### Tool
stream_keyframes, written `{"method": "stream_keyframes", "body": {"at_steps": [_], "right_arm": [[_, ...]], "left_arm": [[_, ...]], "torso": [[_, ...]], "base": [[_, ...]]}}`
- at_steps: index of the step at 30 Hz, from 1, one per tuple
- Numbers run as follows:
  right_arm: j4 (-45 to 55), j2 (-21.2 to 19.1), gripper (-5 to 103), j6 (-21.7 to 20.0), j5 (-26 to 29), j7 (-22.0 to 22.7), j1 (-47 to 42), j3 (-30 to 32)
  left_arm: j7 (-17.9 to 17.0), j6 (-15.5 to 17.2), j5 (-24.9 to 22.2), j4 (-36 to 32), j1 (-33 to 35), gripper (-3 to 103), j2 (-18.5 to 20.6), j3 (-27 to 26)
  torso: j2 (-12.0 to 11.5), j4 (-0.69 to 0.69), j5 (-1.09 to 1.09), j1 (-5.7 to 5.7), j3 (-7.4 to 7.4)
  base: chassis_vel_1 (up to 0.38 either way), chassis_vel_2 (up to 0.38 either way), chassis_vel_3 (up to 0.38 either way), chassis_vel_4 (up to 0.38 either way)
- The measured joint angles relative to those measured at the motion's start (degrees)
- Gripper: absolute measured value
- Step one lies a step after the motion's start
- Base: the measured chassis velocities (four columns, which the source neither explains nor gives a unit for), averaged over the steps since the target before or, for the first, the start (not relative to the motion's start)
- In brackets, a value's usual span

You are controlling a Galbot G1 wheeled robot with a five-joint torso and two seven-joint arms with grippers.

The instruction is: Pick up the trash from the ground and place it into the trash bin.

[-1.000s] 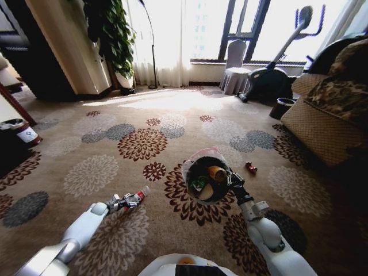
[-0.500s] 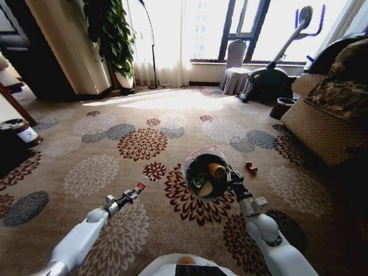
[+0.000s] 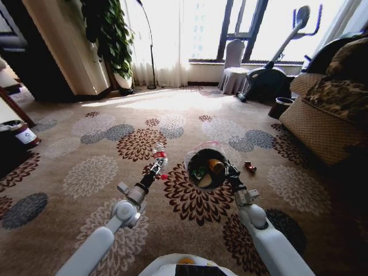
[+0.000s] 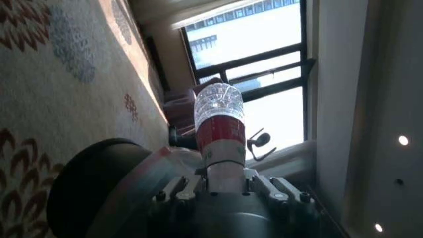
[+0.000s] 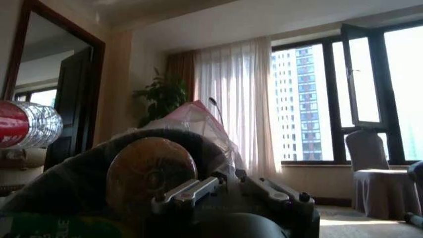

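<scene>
**While you held the bin up, the bottle sat in the left gripper just beside it**

As your left arm reached forward over the carpet (image 3: 98,172), its left gripper (image 3: 154,170) had its fingers clamped on the neck end of the clear bottle (image 3: 159,154), whose red label and ribbed clear body stood up above the fingers. In the left wrist view the bottle (image 4: 219,128) rose straight out between the closed fingers, with the dark round wall of the trash bin (image 4: 99,183) close at its side. You had the bottle just to the left of the bin, near its rim and apart from it.

Your right gripper (image 3: 231,171) was clamped on the right side of the trash bin (image 3: 206,168), holding it off the floor and tilted so that its mouth faced the head camera. The whitish-pink liner (image 3: 202,148) puffed up over the far rim of the bin. Inside the bin you could see a yellow-brown round piece (image 3: 216,166), a green wrapper (image 3: 199,172) and something pale below them. In the right wrist view the fingers (image 5: 185,192) pinched the bin wall, and the bottle's red label showed at the far side of the bin.

A tiny red bit (image 3: 250,168) lay on the carpet just to the right of the bin, beyond your right gripper
</scene>
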Motion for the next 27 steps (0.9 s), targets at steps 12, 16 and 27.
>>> {"method": "stream_keyframes", "body": {"at_steps": [12,16,27], "right_arm": [[-7.46,3.80,0,4.45,-3.59,-0.03,10.33,-9.25],[-7.42,3.64,0,4.50,-4.45,-0.06,10.95,-9.68],[-7.43,3.30,0,4.57,-5.69,-0.04,11.25,-8.93]], "left_arm": [[-2.86,2.27,-2.81,-7.22,4.28,28,-4.88,7.75],[-3.98,1.83,-4.49,-3.34,2.89,28,-9.56,7.51],[-6.26,-0.18,-8.22,6.67,-3.46,28,-17.63,3.93]], "torso": [[0.00,-0.04,0.01,0.00,0.01],[0.00,-0.03,0.02,0.00,0.01],[0.00,-0.03,0.02,0.00,0.01]], "base": [[0.000,0.000,0.000,0.000],[0.000,0.000,0.000,0.000],[0.000,0.000,0.000,0.000]]}}
